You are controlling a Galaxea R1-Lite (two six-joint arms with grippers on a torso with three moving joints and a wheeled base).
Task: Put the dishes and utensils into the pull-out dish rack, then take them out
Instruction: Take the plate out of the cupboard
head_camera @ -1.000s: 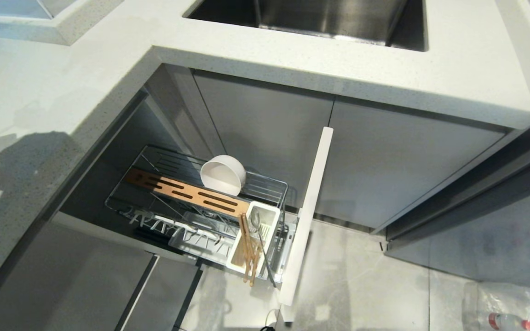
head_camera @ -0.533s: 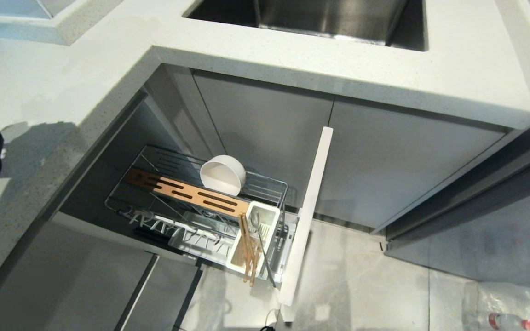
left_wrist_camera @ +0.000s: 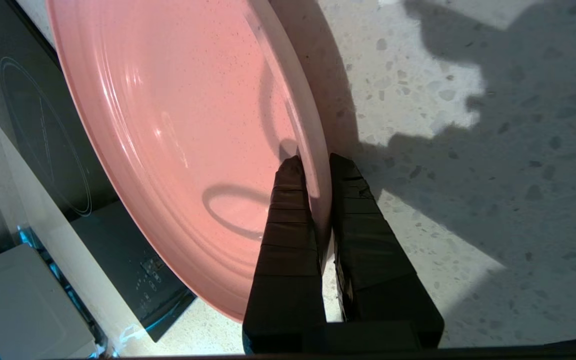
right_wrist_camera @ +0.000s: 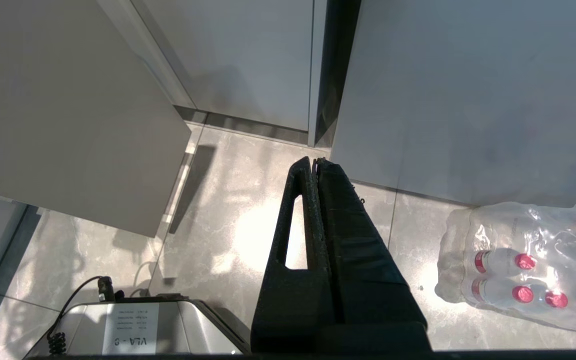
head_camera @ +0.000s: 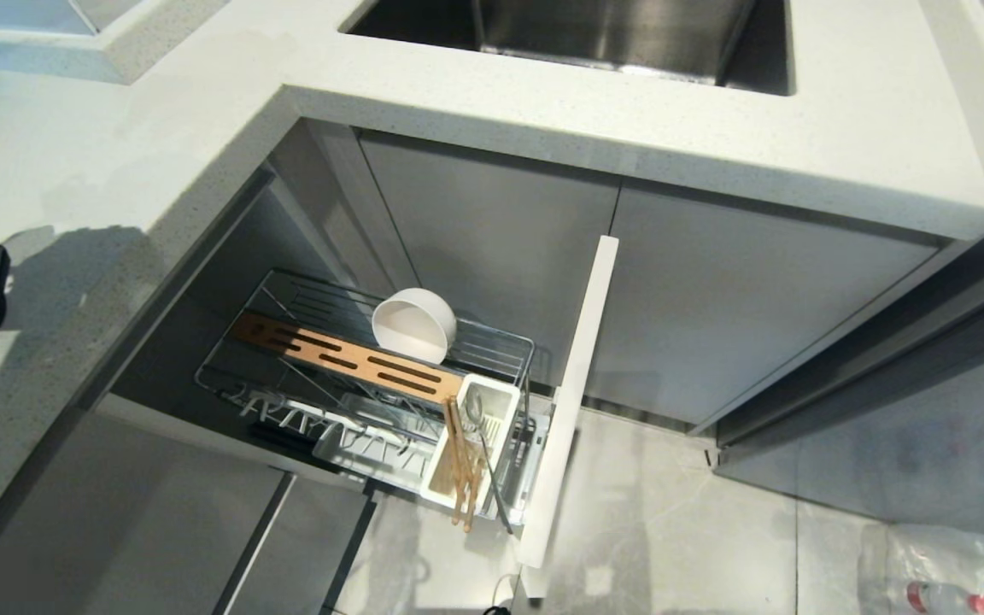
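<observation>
speckled white surface [left_wrist_camera: 468, 200] carrying one pink plate [left_wrist_camera: 178, 130], left gripper [left_wrist_camera: 313, 165] pinching its rim; rack [head_camera: 492, 342] holding one bowl [head_camera: 413, 325], two chopsticks [head_camera: 460, 470], one spoon [head_camera: 479, 427]; right gripper [right_wrist_camera: 314, 162] hanging pressed together over the floor [right_wrist_camera: 228, 220].

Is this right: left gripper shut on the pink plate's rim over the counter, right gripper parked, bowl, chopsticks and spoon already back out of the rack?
One thing is off. The bowl, chopsticks and spoon are in the rack, not out of it; the head view shows that. The rest holds: left gripper shut on the pink plate rim over the counter, right gripper parked.
</observation>
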